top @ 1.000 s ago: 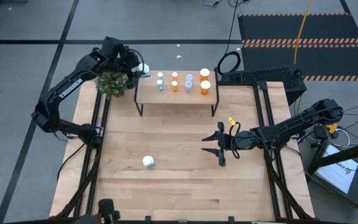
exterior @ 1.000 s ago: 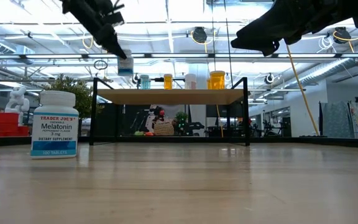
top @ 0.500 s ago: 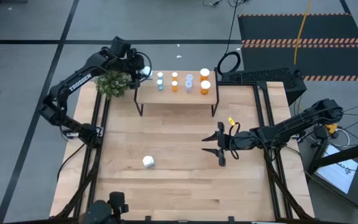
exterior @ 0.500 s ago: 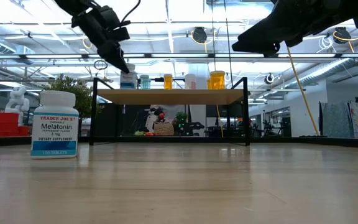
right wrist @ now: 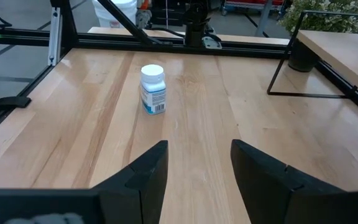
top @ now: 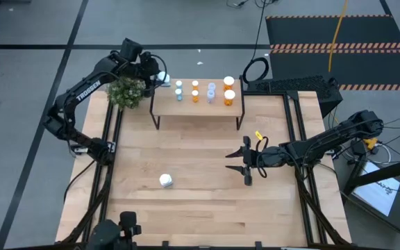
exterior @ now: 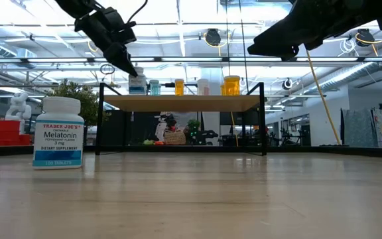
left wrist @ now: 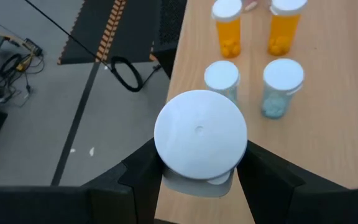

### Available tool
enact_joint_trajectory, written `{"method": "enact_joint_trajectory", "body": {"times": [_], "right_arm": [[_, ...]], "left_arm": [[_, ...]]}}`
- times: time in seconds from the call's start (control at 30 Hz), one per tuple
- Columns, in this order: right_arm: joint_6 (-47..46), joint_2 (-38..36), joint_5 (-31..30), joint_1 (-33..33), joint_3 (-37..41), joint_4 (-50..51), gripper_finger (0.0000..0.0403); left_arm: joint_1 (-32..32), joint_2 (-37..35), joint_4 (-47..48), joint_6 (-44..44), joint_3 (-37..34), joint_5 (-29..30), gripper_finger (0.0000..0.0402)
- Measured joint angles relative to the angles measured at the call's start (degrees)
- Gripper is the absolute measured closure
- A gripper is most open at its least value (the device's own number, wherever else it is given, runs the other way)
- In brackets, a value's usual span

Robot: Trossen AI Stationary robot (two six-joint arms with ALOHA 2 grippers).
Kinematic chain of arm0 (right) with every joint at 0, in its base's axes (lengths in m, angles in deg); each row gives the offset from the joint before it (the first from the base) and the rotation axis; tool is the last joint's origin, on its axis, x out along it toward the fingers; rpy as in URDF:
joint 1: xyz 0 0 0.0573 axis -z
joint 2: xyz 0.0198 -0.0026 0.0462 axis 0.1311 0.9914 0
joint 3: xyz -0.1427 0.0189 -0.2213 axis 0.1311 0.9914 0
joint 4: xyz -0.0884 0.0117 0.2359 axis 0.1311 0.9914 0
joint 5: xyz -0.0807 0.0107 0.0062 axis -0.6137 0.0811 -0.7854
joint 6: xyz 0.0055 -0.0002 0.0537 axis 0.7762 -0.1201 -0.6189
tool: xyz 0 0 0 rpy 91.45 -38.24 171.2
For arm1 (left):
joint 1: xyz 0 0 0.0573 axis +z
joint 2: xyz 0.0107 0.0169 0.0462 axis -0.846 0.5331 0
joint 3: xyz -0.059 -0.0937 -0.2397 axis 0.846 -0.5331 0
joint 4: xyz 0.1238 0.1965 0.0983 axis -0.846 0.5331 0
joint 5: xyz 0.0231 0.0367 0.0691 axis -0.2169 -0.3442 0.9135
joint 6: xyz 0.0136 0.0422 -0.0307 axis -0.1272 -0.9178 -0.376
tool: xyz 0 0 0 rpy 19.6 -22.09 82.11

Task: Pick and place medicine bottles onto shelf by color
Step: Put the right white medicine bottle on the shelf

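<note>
My left gripper (top: 157, 76) is shut on a white-capped bottle (left wrist: 200, 134) at the far left corner of the low wooden shelf (top: 196, 105). In the low view the bottle (exterior: 136, 83) stands upright at the shelf's left end. Several orange (top: 229, 95), pale blue (top: 179, 95) and lavender (top: 211, 96) bottles stand on the shelf in pairs. A white Melatonin bottle (top: 166, 181) stands on the table. My right gripper (top: 233, 162) is open and empty above the table's right half, pointing toward that bottle (right wrist: 153, 89). My left gripper pinches the bottle between its two fingers (left wrist: 143, 177), on opposite sides just under the white cap (left wrist: 166, 163). The fingers slant down from the upper left in the low view (exterior: 121, 58). The bottle is upright. I cannot tell whether its bottom (exterior: 136, 92) touches the shelf.
A small green potted plant (top: 126, 92) stands just left of the shelf, under my left arm. The shelf's black legs (top: 157, 119) stand on the table's far part. Bare wood lies between the shelf and the Melatonin bottle.
My left gripper has gone down and a little toward the table's right, bringing the white-capped bottle from above the shelf's left corner down to the level of the shelf top. It stays shut on the bottle, which stays upright.
</note>
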Motion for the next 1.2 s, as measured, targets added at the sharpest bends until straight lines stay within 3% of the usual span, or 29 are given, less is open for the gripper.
{"method": "enact_joint_trajectory", "body": {"times": [1.2], "right_arm": [[-0.5, 0.0, 0.1, 0.0, 0.0, -0.1, 0.0234]], "left_arm": [[1.6, 3.0, -1.6, 3.0, -2.7, -0.5, 0.0213]]}}
